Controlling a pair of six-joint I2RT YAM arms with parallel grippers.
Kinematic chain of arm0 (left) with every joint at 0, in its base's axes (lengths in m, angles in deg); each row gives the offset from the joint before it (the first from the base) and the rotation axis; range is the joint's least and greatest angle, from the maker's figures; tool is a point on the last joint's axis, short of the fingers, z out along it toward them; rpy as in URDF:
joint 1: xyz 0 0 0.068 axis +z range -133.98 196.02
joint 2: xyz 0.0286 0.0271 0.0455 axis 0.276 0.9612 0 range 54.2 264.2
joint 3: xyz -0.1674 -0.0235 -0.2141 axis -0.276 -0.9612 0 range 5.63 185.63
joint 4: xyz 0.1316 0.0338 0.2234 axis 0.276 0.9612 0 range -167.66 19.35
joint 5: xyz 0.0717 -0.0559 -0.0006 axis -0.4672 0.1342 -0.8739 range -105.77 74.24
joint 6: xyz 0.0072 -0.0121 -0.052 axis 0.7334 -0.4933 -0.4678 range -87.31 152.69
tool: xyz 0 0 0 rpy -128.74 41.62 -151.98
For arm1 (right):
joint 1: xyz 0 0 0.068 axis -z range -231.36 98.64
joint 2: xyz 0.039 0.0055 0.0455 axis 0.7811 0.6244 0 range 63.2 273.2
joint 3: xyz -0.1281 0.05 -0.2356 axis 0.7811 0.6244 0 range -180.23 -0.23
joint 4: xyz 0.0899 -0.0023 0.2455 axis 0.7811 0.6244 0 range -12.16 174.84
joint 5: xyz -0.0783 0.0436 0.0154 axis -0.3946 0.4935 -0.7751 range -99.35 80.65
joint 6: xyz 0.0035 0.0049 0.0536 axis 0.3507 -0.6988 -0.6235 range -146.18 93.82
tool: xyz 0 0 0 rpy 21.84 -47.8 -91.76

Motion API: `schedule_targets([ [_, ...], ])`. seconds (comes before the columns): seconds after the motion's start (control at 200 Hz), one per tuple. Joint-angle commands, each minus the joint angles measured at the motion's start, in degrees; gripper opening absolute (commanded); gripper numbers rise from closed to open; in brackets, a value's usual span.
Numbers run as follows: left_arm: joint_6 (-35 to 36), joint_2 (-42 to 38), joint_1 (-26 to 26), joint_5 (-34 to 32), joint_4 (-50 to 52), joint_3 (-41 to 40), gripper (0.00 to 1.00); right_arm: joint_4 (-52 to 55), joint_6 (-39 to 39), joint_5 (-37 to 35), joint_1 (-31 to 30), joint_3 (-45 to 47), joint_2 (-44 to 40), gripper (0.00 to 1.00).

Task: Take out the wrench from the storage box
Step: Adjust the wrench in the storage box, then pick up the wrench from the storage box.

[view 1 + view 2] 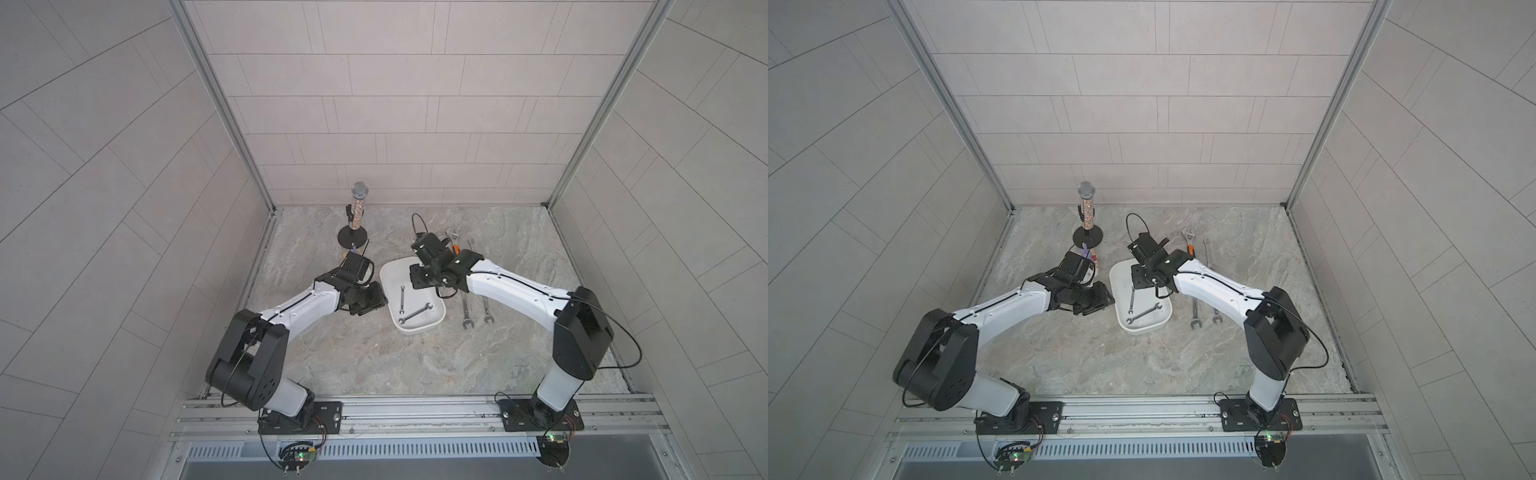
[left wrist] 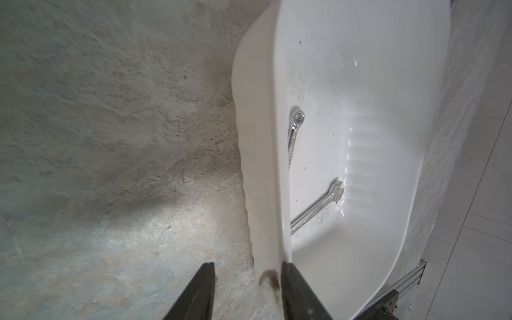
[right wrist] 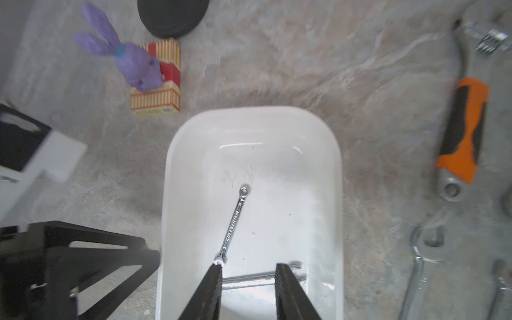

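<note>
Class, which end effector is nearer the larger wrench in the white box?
Right. The right end effector hangs over the larger wrench, fingers either side; the left end effector straddles the storage box wall.

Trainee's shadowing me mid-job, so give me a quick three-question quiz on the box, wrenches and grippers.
1. How many wrenches lie in the box?
2. True or false: the left gripper has one finger on each side of the box's wall.
3. The right gripper is: A open above a wrench in the box; B shut on a wrench; C out of view.

Key: 1 two; 2 true; 3 A.
</note>
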State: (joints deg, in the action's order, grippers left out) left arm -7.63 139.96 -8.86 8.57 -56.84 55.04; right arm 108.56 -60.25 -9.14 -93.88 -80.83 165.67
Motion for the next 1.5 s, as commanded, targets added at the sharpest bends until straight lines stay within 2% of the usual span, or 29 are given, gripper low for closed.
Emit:
schedule_targets([
  [0.0,-0.1,-0.1,-0.4,-0.1,1.8,0.3,0.45,1.8,-1.4,-1.7,-1.8,-3.4,6.9,0.37],
  [0.22,0.5,-1.6,-0.3,-0.9,2.3,0.0,0.45,2.9,-0.8,-1.0,-3.5,-7.4,15.2,0.38],
  [0.56,0.9,-2.4,-0.1,-0.8,2.4,-0.1,0.46,5.1,1.6,-4.2,-4.2,-9.9,20.5,0.38],
  [0.73,1.0,-3.0,0.1,-1.2,2.6,-0.6,0.46,5.3,4.0,-3.8,-3.5,-10.8,21.9,0.32],
  [1.041,1.6,-3.4,0.7,-1.6,3.0,-0.6,0.46,4.9,7.3,1.1,-0.3,-12.9,23.8,0.18],
  [1.296,2.0,-4.2,1.0,-1.9,3.1,-0.6,0.46,6.7,9.9,3.0,0.7,-14.7,23.8,0.16],
  [1.496,2.2,-4.8,1.2,-1.9,3.2,-0.6,0.46,10.2,10.7,3.2,0.8,-16.7,22.7,0.18],
])
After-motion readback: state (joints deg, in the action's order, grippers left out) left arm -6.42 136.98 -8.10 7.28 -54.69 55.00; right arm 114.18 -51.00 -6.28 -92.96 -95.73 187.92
